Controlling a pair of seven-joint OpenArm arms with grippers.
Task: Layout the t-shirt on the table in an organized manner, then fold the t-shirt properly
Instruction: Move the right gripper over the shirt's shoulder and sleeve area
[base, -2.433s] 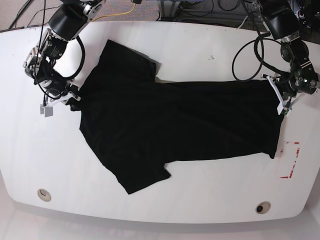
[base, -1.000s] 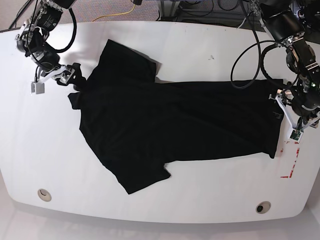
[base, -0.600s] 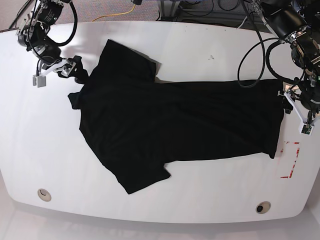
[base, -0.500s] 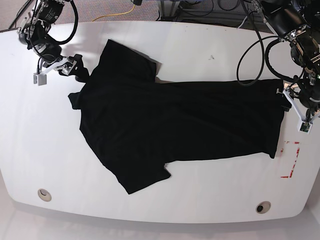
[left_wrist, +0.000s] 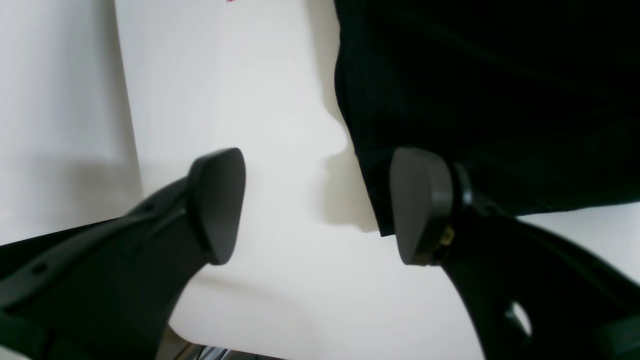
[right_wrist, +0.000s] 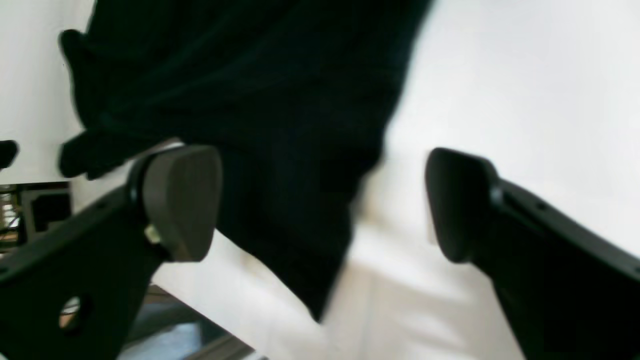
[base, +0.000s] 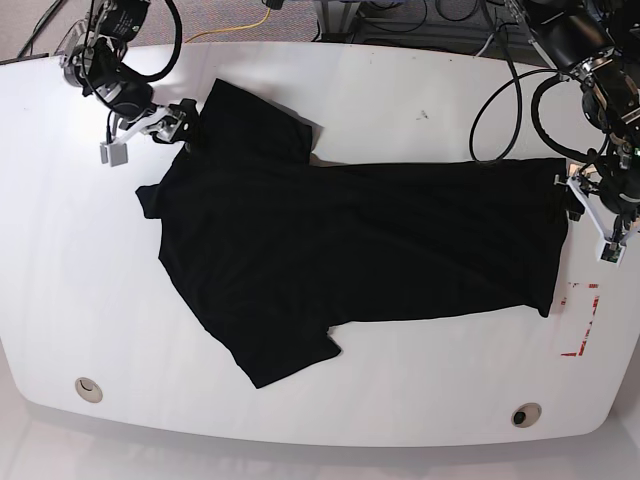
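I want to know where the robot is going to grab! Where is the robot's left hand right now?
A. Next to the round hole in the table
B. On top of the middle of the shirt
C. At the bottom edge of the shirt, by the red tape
C: the left hand sits open at the hem end of the t-shirt, just above the red tape on the table.
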